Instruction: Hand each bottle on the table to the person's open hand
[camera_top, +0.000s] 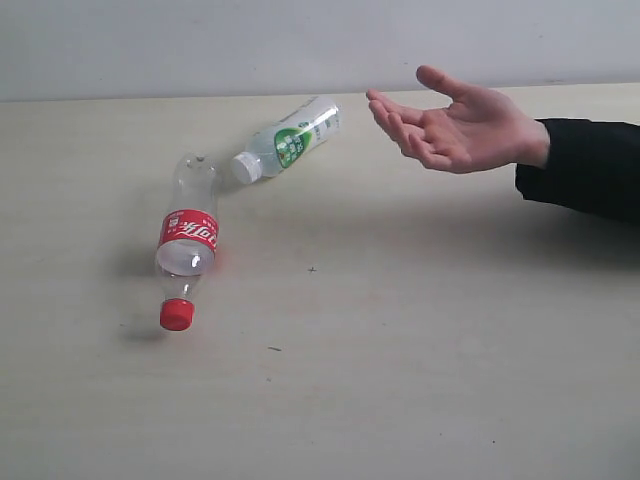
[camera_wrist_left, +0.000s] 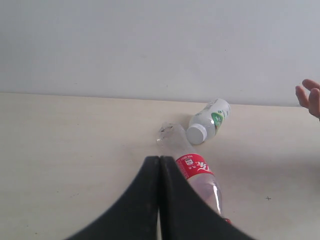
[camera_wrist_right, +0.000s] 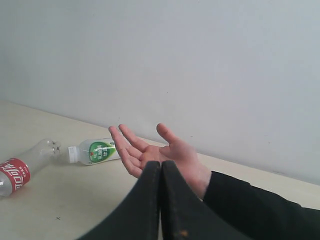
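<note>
Pickup apparently not begun: red-label bottle (camera_top: 187, 240) and green-label bottle (camera_top: 288, 140) lie toward the table's (camera_top: 400, 350) far edge, hand (camera_top: 455, 125) open nearby; left gripper (camera_wrist_left: 159, 159) and right gripper (camera_wrist_right: 161, 164), jaws together and empty, probably must open over one bottle next.

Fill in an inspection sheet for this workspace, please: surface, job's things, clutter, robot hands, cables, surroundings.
Surface: pale beige table, with a few tiny dark specks.
Job's things: red-label bottle and green-label bottle, both lying on their sides, near each other; person's open hand held palm up above the table.
Clutter: nothing seen.
Hands: left robot hand shut, empty; right robot hand shut, empty.
Cables: nothing seen.
Surroundings: plain pale wall behind the table.
</note>
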